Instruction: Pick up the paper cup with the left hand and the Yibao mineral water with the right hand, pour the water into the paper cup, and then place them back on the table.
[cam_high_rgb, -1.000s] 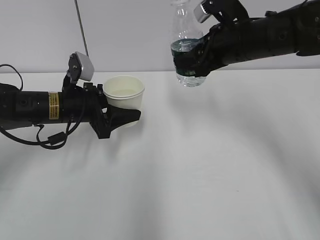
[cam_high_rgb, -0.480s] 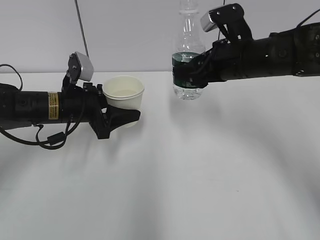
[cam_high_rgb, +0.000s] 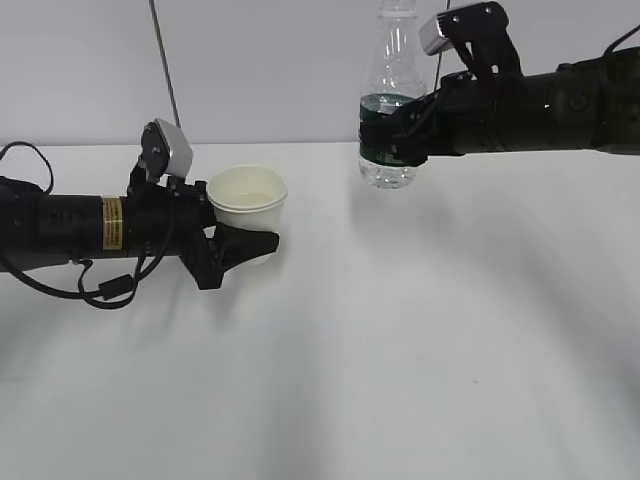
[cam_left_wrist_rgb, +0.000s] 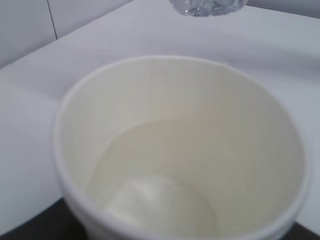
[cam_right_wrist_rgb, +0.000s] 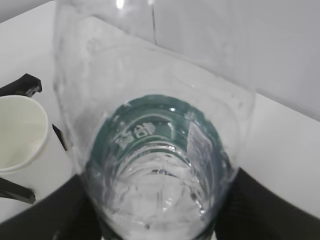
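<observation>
Paper cup (cam_high_rgb: 247, 197): cream-white, upright, water inside, low over table.
Yibao mineral water (cam_high_rgb: 388, 112): clear bottle, green label, upright, raised.

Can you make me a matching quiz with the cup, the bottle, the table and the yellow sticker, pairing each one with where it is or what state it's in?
Things:
1. paper cup
2. water bottle
3. table
4. yellow sticker

Descriptions:
A. held upright in the air by the right gripper
B. plain white surface under both arms
C. stuck on the left arm
D. held by the left gripper, some water inside

Pairs: 1-D, 2-A, 3-B, 4-C
</observation>
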